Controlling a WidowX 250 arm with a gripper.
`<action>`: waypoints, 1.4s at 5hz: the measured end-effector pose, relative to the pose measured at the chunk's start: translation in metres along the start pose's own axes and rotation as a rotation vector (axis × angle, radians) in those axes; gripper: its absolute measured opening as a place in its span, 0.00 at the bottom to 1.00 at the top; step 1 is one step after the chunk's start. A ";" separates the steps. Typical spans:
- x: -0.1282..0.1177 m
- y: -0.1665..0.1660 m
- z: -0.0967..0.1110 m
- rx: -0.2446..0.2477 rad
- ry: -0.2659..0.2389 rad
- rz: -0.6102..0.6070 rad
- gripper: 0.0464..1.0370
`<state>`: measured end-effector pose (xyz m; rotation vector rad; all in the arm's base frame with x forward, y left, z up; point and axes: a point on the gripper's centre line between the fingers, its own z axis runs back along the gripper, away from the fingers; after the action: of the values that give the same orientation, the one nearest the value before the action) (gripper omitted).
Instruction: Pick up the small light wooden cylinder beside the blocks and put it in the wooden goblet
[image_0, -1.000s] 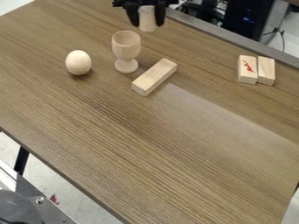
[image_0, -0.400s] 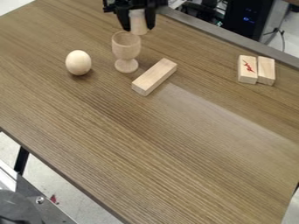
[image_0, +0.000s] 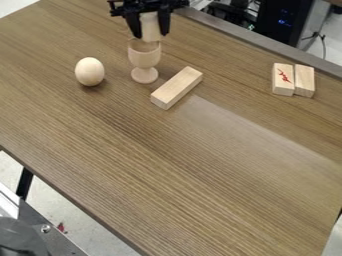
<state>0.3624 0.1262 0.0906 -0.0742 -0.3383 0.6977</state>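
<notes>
The black gripper (image_0: 151, 31) hangs at the top of the view, shut on a pale wooden cylinder (image_0: 151, 28) held upright between its fingers. The cylinder's lower end is at the rim of a wooden goblet (image_0: 145, 56), overlapping its back edge; I cannot tell if it touches or is inside. The goblet stands upright on the brown table (image_0: 153, 165). A wooden ball (image_0: 89, 71) stands to its left. A long wooden block (image_0: 176, 88) lies diagonally just right of the goblet's foot.
Two small wooden blocks lie side by side at the right, the left one (image_0: 283, 79) with a red mark, the other (image_0: 304, 81) plain. A grey edge strip (image_0: 250, 37) runs along the table's back right, with a black computer case (image_0: 285, 20) behind.
The gripper has moved left and slightly down with the wooden cylinder, from behind the goblet's right side to over its rim. The goblet, ball and blocks have stayed put.
</notes>
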 end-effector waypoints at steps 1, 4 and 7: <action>-0.001 0.003 0.008 0.003 -0.013 0.015 0.53; -0.005 0.004 0.010 0.000 0.006 0.026 0.53; -0.011 0.012 0.008 0.024 0.033 0.021 0.53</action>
<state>0.3448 0.1283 0.0927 -0.0663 -0.2981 0.7204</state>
